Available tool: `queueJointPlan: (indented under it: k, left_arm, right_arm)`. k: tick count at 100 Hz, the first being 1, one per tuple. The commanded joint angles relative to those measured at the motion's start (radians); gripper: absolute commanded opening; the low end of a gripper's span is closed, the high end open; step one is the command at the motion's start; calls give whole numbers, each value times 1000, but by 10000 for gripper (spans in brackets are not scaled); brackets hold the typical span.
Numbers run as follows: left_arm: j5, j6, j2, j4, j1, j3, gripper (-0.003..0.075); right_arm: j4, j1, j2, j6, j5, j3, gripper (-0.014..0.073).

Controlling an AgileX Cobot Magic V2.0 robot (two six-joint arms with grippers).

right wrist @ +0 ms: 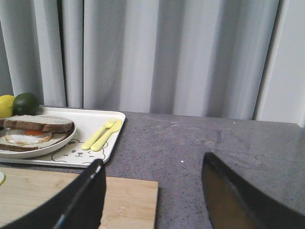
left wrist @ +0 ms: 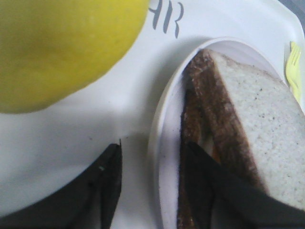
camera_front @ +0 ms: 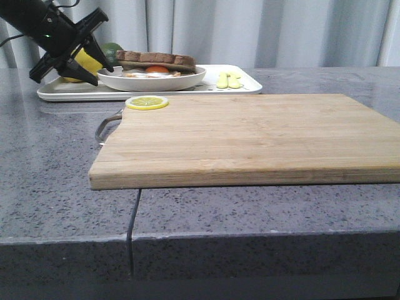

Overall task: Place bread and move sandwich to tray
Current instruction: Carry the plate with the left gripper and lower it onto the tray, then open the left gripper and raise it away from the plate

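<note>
A: How is the left gripper (camera_front: 94, 59) sitting?

B: It is reaching in from the far left, slanting down over the tray (camera_front: 69, 92), with its fingers (left wrist: 107, 183) spread apart. In the left wrist view one finger is lying outside the plate (left wrist: 159, 138) rim and the other is lying inside, by the sandwich's (camera_front: 156, 62) crust. I cannot tell whether either is touching.

A: And the sandwich?

B: It is lying flat in the plate on the tray, at the far left of the table, its long axis running left to right. The bread (camera_front: 156, 58) is sitting on top, over the egg (camera_front: 156, 70).

A: What is crowding it?

B: A lemon (camera_front: 84, 64) and a lime (camera_front: 114, 49) are standing just left of the plate, behind the gripper. A yellow fork and knife (camera_front: 229, 80) are lying to the plate's right. A cutting board (camera_front: 250, 137) carrying a lemon slice (camera_front: 147, 102) is lying nearer.

A: The right gripper (right wrist: 152, 191)?

B: It is hovering with fingers wide apart, holding nothing.
</note>
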Motion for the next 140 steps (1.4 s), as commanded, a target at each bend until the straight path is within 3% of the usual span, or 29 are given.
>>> queueJointPlan:
  k: [1, 24, 50, 71, 120, 140]
  left_arm:
    - [-15, -5, -74, -49, 5, -35, 321]
    - [38, -5, -76, -31, 5, -87, 320]
    - [183, -39, -78, 116, 7, -287, 320]
    - [310, -39, -118, 134, 46, -398, 319]
    - [356, -3, -400, 267, 80, -409, 319]
    - [356, 14, -523, 429, 6, -395, 319]
  right_arm:
    - [-8, -5, 1, -3, -102, -26, 448]
    - [-8, -5, 1, -3, -107, -26, 448]
    - [-8, -5, 1, -3, -107, -26, 448]
    - [-8, -5, 1, -3, -107, -26, 448]
    - [-8, -5, 1, -3, -106, -26, 448]
    - [-8, -5, 1, -3, -98, -26, 448]
